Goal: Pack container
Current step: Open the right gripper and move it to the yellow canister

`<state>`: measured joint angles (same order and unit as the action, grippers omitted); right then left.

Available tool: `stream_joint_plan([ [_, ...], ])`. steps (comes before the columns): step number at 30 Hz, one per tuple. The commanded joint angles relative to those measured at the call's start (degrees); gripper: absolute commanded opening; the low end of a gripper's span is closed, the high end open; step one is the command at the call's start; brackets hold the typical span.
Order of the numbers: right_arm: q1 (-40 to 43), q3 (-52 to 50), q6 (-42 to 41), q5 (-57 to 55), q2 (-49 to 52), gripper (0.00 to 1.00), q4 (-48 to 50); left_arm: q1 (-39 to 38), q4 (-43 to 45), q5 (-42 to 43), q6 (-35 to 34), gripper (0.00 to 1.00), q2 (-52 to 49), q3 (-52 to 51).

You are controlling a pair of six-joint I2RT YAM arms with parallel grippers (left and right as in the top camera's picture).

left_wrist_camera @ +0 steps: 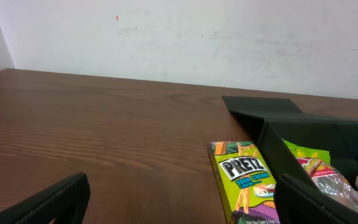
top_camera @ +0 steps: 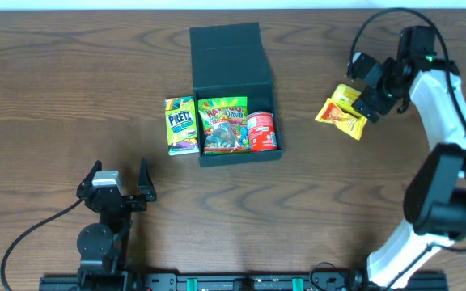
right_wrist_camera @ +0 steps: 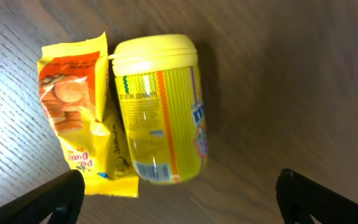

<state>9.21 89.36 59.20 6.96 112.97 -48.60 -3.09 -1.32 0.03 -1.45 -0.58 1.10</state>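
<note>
The container [top_camera: 241, 155], a dark square box, lies open mid-table with its lid flap [top_camera: 225, 44] folded back. A green candy bag [top_camera: 223, 125] and a red can [top_camera: 260, 131] lie inside it. Touching its left wall is a yellow-green Pretz box [top_camera: 181, 125]. At the right, a yellow tub [right_wrist_camera: 160, 106] lies on its side against a yellow snack pack [right_wrist_camera: 79, 106]. My right gripper [top_camera: 366, 87] hovers open just over and beside them, holding nothing. My left gripper [top_camera: 120, 167] stands open and empty near the front, facing the Pretz box [left_wrist_camera: 244, 180] and the container [left_wrist_camera: 316, 134].
The wooden table [top_camera: 71, 89] ends at a white wall [left_wrist_camera: 197, 37] behind the container. A black cable [top_camera: 31, 230] runs from the left gripper toward the front edge.
</note>
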Motion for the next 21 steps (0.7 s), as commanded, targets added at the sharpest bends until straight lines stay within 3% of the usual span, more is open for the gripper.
stream_joint_plan([
  [1, 0.5, 3.3, 0.9, 1.7, 2.2, 0.99, -1.2, 0.2, -3.0, -0.4, 0.2, 0.95, 0.3, -0.9],
  [15, 0.6, 3.3, 2.6, 5.4, 6.4, 0.99, 1.4, 0.2, -3.0, -0.4, 0.2, 0.95, 0.3, -0.9],
  [21, 0.6, 3.3, 2.6, 5.4, 8.3, 0.93, 3.1, 0.2, -3.0, -0.4, 0.2, 0.96, 0.3, -0.9],
])
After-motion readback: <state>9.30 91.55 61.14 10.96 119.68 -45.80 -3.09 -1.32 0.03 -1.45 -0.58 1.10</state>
